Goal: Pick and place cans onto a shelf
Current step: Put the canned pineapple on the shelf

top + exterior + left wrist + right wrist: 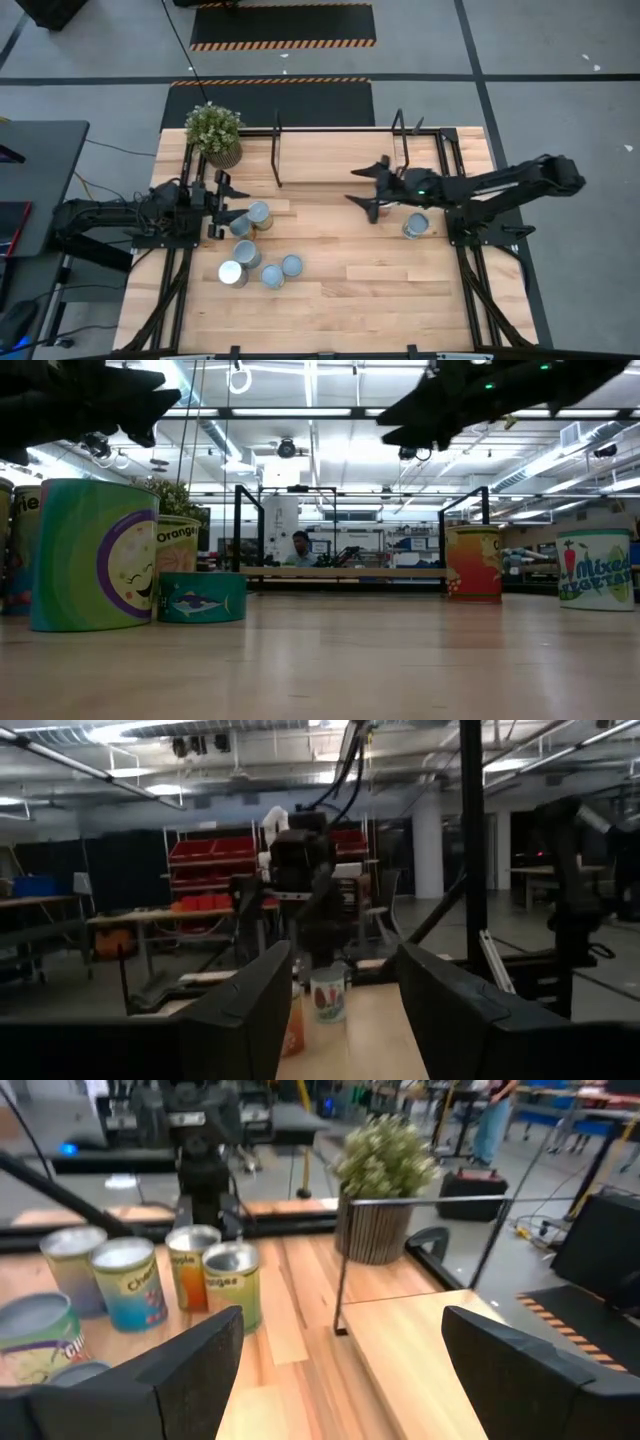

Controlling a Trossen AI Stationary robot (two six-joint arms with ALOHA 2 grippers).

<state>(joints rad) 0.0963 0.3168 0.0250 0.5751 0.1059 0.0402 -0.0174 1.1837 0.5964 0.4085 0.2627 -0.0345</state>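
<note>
Several cans (pixel 258 214) stand in a cluster on the table's left half; in the low view a tall teal can (pixel 95 555), an orange-labelled can (pixel 178 545) and a flat teal tin (pixel 202 597) show. Another can (pixel 415 226) stands on the right half, below my right arm. The shelf (pixel 340 155), a light board between black brackets, is at the far edge. My left gripper (pixel 232 198) is open and empty, raised just left of the cluster. My right gripper (pixel 354 187) is open and empty, raised over the table's middle in front of the shelf, facing the cluster.
A potted green plant (pixel 213 132) stands at the far left corner beside the shelf's left bracket (pixel 277 150). In the low view an orange can (pixel 473 563) and a mixed-vegetables can (pixel 595 568) stand at the right. Bare wood (pixel 380 290) lies along the near edge.
</note>
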